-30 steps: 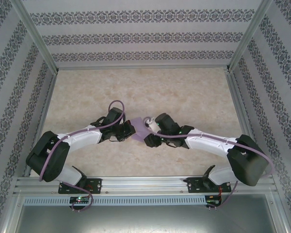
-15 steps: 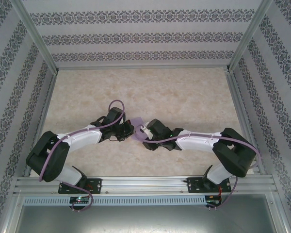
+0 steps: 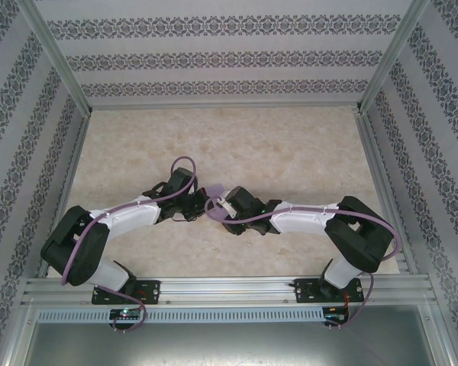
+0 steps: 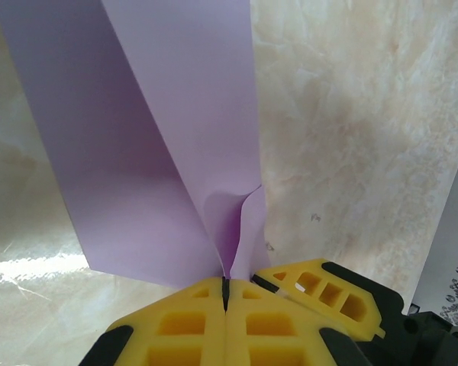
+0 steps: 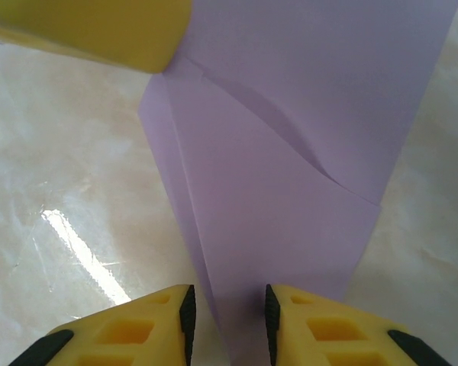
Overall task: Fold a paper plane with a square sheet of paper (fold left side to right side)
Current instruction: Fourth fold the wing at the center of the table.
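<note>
- Pinching the paper [image 4: 153, 137] at a puckered near edge, the left claw [image 4: 225, 293] was clenched tight on it.
- The right claw [image 5: 227, 316] was released, with its fingers apart on both sides of the opposite edge, not gripping.
- The paper lay at the middle of the counter [image 4: 351, 137], partly folded, between both claws.
- Risk, in my judgement: if the right claw closed and pulled against the left grip, the thin paper could tear, wrinkle more, or take a crooked crease.
</note>
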`<state>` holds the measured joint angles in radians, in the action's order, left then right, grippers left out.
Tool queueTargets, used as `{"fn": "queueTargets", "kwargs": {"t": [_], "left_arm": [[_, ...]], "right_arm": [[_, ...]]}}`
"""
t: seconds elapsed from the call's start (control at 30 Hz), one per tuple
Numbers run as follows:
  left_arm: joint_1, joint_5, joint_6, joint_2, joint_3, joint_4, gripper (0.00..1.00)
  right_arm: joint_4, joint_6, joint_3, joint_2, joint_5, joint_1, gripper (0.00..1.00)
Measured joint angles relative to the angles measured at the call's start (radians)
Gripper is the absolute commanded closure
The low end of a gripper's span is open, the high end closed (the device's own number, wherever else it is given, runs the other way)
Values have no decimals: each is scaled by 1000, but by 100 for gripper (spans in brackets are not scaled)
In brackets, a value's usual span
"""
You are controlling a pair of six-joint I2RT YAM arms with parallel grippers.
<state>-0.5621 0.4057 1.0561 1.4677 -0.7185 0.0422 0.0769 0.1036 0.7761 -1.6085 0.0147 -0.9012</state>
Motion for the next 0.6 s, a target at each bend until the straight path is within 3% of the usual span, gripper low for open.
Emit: {"fn": "queueTargets", "kwargs": {"t": [0.2, 0.6], "left_arm": [[0, 0, 0, 0, -12, 0, 96], [0, 0, 0, 0, -15, 4, 96]], "right_arm": [[-6, -3, 0, -2, -4, -7, 65], [-7, -6, 0, -3, -37, -11, 86]]}}
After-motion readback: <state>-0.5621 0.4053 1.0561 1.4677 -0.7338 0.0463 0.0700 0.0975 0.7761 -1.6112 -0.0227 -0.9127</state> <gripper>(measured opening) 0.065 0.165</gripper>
